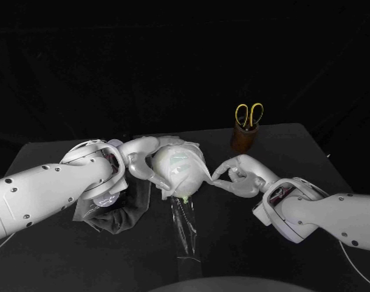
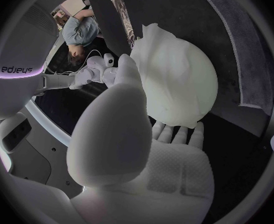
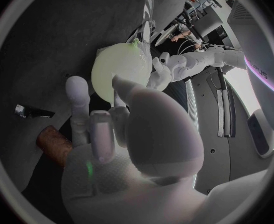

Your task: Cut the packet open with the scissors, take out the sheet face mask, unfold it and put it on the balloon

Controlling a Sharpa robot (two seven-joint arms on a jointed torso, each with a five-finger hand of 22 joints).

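The balloon (image 1: 180,170) is hemmed in: the left hand (image 1: 141,159) cups one flank, the right hand (image 1: 237,175) sits just beside the other. A brown holder (image 1: 245,137) (scissors (image 1: 248,114) upright in it) stands behind the right hand. A clear strip (image 1: 185,234) and a dark cloth (image 1: 119,213) lie low in front, so a hand could pass above them.

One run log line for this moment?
stage: mask on balloon | left hand: touches balloon | right hand: beside balloon | scissors: in holder
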